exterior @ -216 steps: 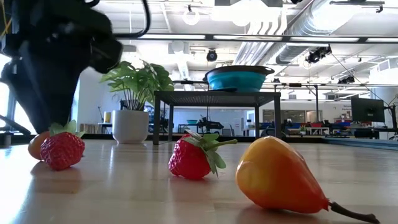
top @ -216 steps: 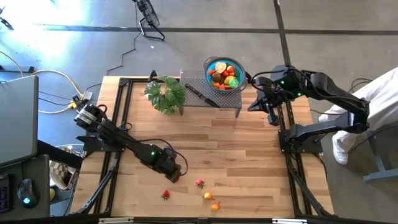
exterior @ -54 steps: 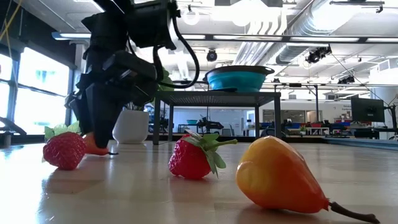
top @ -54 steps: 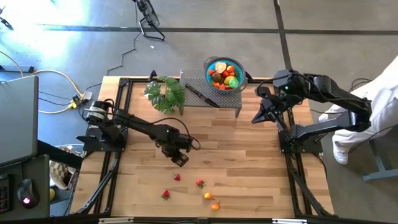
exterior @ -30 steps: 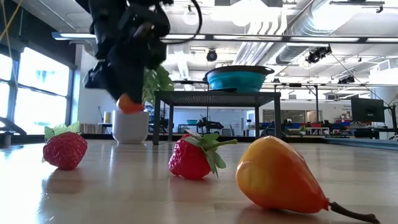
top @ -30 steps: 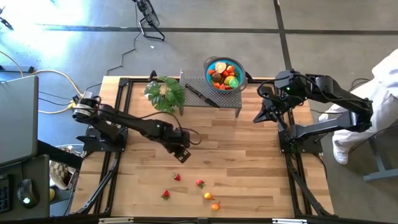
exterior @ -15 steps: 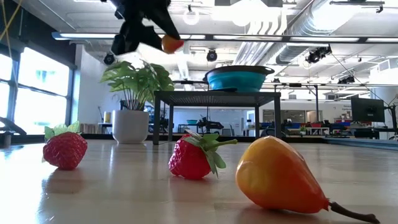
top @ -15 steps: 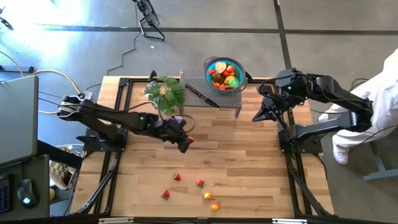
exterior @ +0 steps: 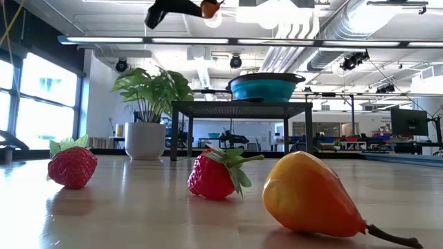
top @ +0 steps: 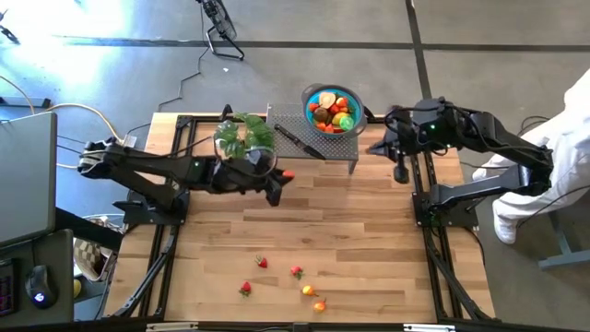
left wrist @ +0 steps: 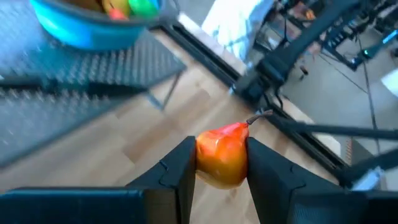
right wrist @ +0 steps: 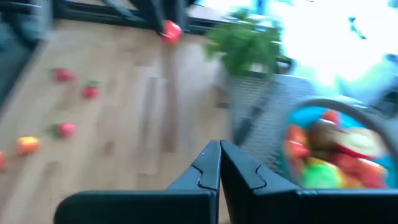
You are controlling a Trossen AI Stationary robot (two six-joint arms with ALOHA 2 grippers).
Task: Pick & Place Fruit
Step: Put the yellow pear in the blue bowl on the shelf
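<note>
Fruit (left wrist: 222, 154) between left jaws, seemingly unlabeled

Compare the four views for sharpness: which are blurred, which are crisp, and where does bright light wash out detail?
Right wrist view: smeared throughout, the blue bowl soft, its far side washed out by glare. Left wrist view: background streaked, but the orange fruit in the left claw reads fairly clearly. High view: crisp, glare on the floor. Low view: near fruit sharp.

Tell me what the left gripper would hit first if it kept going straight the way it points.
Probably the table top over on the right side. The left gripper, shut on an orange pear, points right, past the front of the stand, in the high view, but depth is unclear, so it might meet the black rail there first.
</note>
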